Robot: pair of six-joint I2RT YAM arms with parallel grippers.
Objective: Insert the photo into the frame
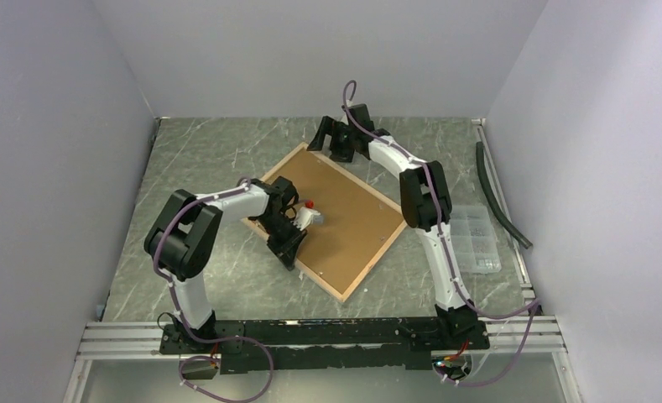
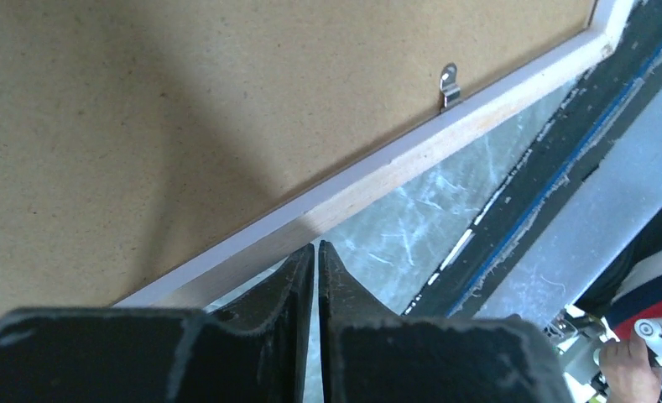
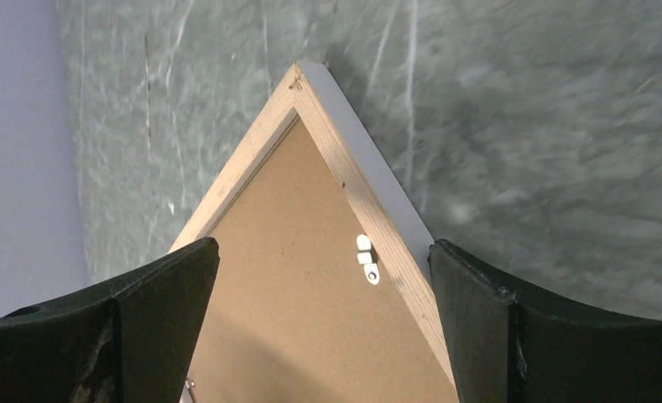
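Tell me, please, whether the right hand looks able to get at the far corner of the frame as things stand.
Probably yes: the right hand is open, one finger on each side of the corner of the frame, and nothing lies between. Its height above the wood I cannot judge.

Thin rectangular pale-wood frame point(image 1: 377, 249) lies back up on the green marbled table point(image 1: 210, 159), plain brown backing board point(image 1: 352, 218) filling it. Left gripper point(image 1: 292, 257) sits low at the near-left edge (touching the rim or not, hard to call); right gripper point(image 1: 322, 141) hovers at the far corner.
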